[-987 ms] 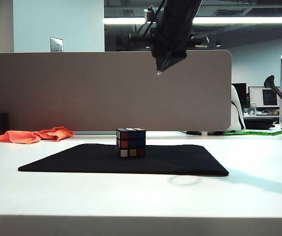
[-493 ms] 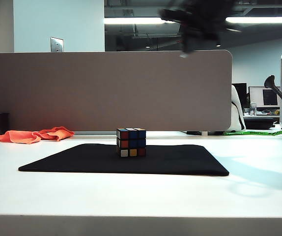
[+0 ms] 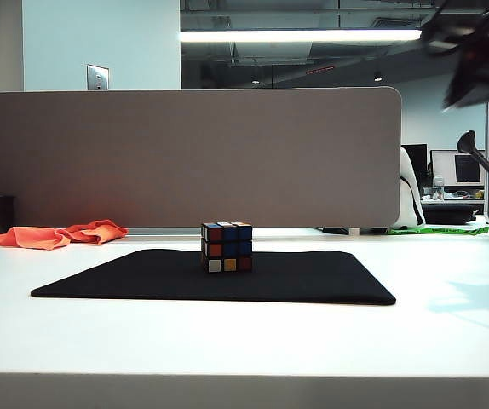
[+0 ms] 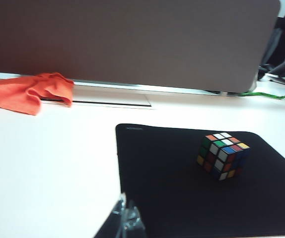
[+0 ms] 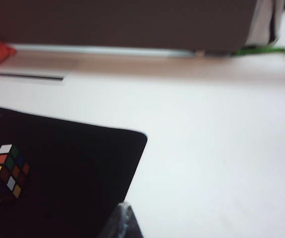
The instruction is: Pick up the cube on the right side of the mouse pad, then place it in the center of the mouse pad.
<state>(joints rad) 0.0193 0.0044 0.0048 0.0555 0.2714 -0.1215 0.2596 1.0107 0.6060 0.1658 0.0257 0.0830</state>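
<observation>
The cube (image 3: 227, 247) stands alone near the middle of the black mouse pad (image 3: 313, 279), with nothing touching it. My right gripper (image 3: 473, 61) is a dark blur high at the exterior view's upper right, far from the cube. In its wrist view the right gripper (image 5: 123, 221) shows shut and holds nothing, with the cube (image 5: 3, 171) and the mouse pad (image 5: 83, 163) below it. My left gripper (image 4: 128, 218) hangs over the pad's edge (image 4: 157, 163) with its tips together, well away from the cube (image 4: 223, 155). It does not show in the exterior view.
An orange cloth (image 3: 57, 233) lies on the white table behind the pad's left end. A grey partition (image 3: 185, 153) closes off the back. A dark slanted pole (image 3: 487, 166) stands at the far right.
My right arm has swung from above the cube up and off to the right, still shut and empty. The cube has stayed where it was on the pad.
</observation>
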